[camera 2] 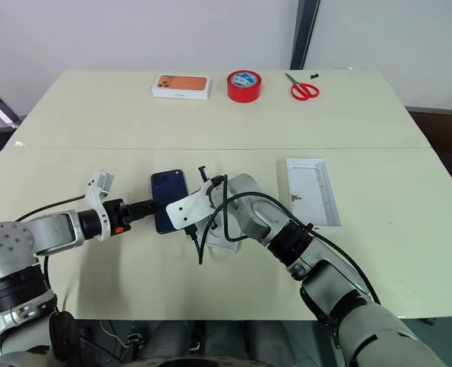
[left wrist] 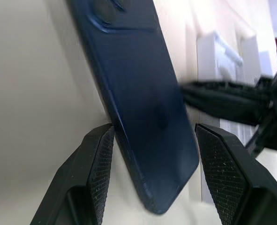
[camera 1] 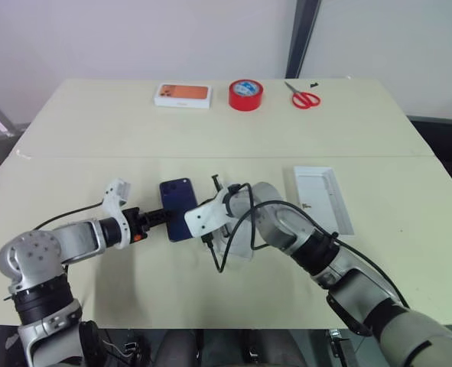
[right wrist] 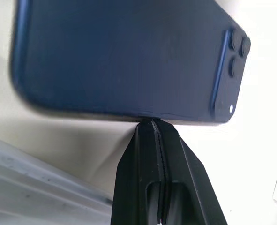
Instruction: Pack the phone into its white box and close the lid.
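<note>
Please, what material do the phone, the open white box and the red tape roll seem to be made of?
Phone: apparently glass or glossy plastic, dark navy, showing soft reflections. White box: probably matte cardboard, with a thin raised rim and no shine. Red tape roll: likely plastic film, smooth with slight gloss; its core cannot be judged.

- Boxed in on both long sides: phone (camera 1: pixel 179 208), with left gripper (camera 1: pixel 160 218) straddling its left edge and right gripper (right wrist: pixel 153 123), fingers pressed together, against its other edge.
- Open tabletop (camera 1: pixel 95 130) beyond, up to orange-pictured box (camera 1: pixel 183 95), tape roll (camera 1: pixel 245 94), scissors (camera 1: pixel 304 98).
- Unobstructed from above: white box (camera 1: pixel 323 199), well right.
</note>
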Controlling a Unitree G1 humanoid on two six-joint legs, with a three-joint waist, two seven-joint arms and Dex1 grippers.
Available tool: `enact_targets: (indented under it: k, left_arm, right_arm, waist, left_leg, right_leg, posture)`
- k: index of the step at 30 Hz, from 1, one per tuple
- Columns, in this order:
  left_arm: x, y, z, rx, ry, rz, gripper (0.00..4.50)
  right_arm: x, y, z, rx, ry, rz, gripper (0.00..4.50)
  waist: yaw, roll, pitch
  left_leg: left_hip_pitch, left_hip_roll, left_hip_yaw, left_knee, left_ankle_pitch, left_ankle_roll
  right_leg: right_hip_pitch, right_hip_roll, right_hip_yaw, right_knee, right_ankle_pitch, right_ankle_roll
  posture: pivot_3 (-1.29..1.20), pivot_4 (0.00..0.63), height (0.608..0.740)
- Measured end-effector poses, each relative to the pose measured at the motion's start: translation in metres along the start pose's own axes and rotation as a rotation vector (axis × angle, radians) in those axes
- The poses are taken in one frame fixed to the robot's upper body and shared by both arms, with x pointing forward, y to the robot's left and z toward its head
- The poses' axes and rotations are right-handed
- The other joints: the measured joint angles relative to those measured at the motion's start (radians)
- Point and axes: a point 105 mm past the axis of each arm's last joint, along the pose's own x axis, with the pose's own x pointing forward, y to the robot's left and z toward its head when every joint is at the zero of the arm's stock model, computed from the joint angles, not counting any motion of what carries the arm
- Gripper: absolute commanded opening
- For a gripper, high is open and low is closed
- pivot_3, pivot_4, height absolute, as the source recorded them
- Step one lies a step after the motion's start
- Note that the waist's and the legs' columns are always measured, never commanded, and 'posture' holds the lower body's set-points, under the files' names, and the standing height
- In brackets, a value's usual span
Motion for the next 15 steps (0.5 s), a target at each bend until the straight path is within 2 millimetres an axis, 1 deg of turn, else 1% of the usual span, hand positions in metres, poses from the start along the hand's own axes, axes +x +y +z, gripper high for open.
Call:
enact_targets:
  k: [9, 15]
  left_arm:
    - [0.000, 0.002, 0.000, 0.000, -0.002, 0.027, 2.89]
    - [-0.007, 0.009, 0.011, 0.036, -0.011, 0.094, 2.89]
  right_arm:
    - [0.000, 0.000, 0.000, 0.003, 0.000, -0.003, 0.00]
    - [0.002, 0.000, 0.005, 0.003, -0.014, -0.003, 0.00]
  waist:
    - [-0.001, 0.000, 0.000]
    - [-0.005, 0.000, 0.000]
  left_leg:
    - [0.000, 0.000, 0.000, 0.000, 0.000, 0.000]
    - [0.000, 0.000, 0.000, 0.000, 0.000, 0.000]
  right_leg:
    - [0.000, 0.000, 0.000, 0.000, 0.000, 0.000]
    - [0.000, 0.001, 0.000, 0.000, 0.000, 0.000]
  posture:
    - [0.00, 0.150, 0.740]
    - [0.00, 0.150, 0.740]
